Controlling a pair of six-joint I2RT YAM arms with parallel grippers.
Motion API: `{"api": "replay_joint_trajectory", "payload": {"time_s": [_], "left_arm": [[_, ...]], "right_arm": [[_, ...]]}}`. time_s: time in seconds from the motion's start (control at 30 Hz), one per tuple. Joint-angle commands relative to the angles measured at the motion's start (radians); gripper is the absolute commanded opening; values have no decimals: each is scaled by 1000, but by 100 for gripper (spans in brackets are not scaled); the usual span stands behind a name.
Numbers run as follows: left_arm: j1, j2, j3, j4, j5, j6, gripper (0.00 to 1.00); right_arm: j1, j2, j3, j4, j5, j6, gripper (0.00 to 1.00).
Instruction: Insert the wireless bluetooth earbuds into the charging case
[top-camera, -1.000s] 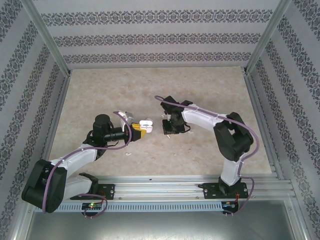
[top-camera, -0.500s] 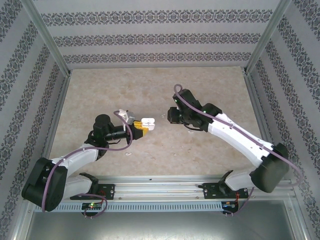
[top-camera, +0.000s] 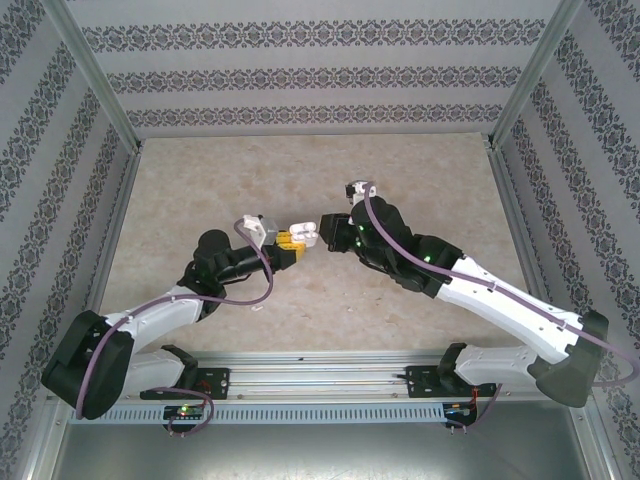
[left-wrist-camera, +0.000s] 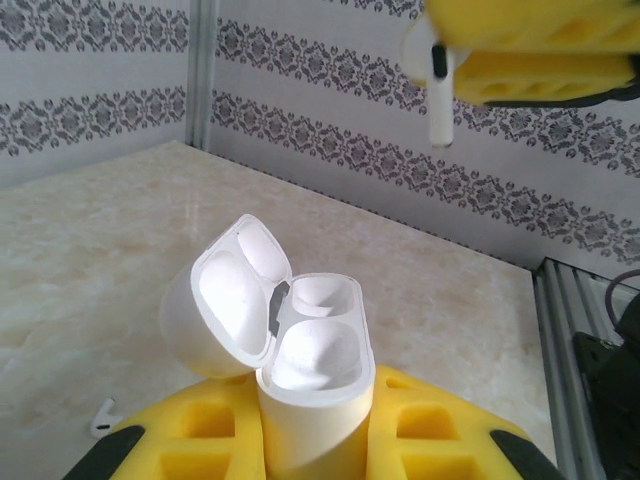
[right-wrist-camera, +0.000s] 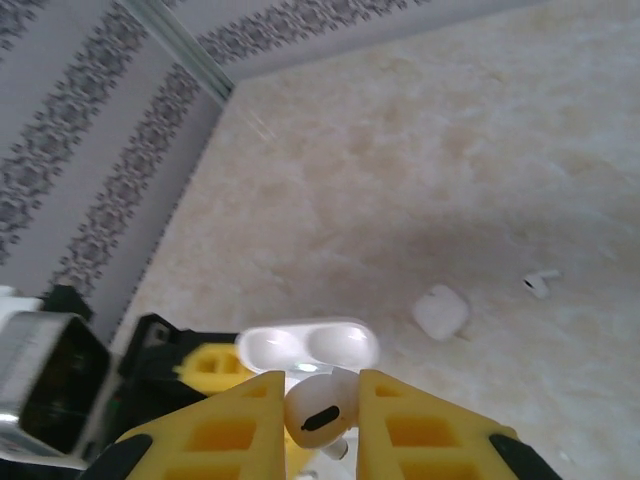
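My left gripper (top-camera: 289, 248) is shut on the white charging case (left-wrist-camera: 312, 372), held upright between the yellow fingers with its lid (left-wrist-camera: 226, 300) swung open to the left. Both sockets look empty. My right gripper (top-camera: 324, 231) is shut on one of the wireless bluetooth earbuds (right-wrist-camera: 320, 408), pinched between its yellow pads just above and beside the open case (right-wrist-camera: 308, 347). In the left wrist view that earbud's stem (left-wrist-camera: 438, 98) hangs from the right gripper's fingers (left-wrist-camera: 530, 55) at the top. A second earbud (right-wrist-camera: 542, 284) lies loose on the table.
A closed white rounded-square case (right-wrist-camera: 440, 312) lies on the beige table (top-camera: 200, 190). A small white bit (top-camera: 257, 308) rests near the front rail, and the loose earbud lies left of my left fingers. Patterned walls (top-camera: 320, 75) and metal posts enclose the table.
The right arm has swung from low over the table up and left, bringing the earbud to the open case. The left gripper has carried the case slightly right and farther out.
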Motion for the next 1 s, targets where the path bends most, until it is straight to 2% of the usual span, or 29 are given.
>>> {"api": "replay_joint_trajectory", "payload": {"time_s": [0.0, 0.13, 0.27, 0.97], "left_arm": [[-33, -23, 22, 70, -78, 51, 0], [-59, -23, 17, 81, -124, 81, 0], [-64, -26, 14, 103, -145, 83, 0], [-64, -31, 22, 81, -179, 22, 0]], "right_arm": [[36, -15, -50, 157, 77, 12, 18], [61, 3, -103, 274, 71, 71, 19], [70, 30, -113, 318, 70, 93, 19], [70, 123, -112, 331, 33, 141, 19]]}}
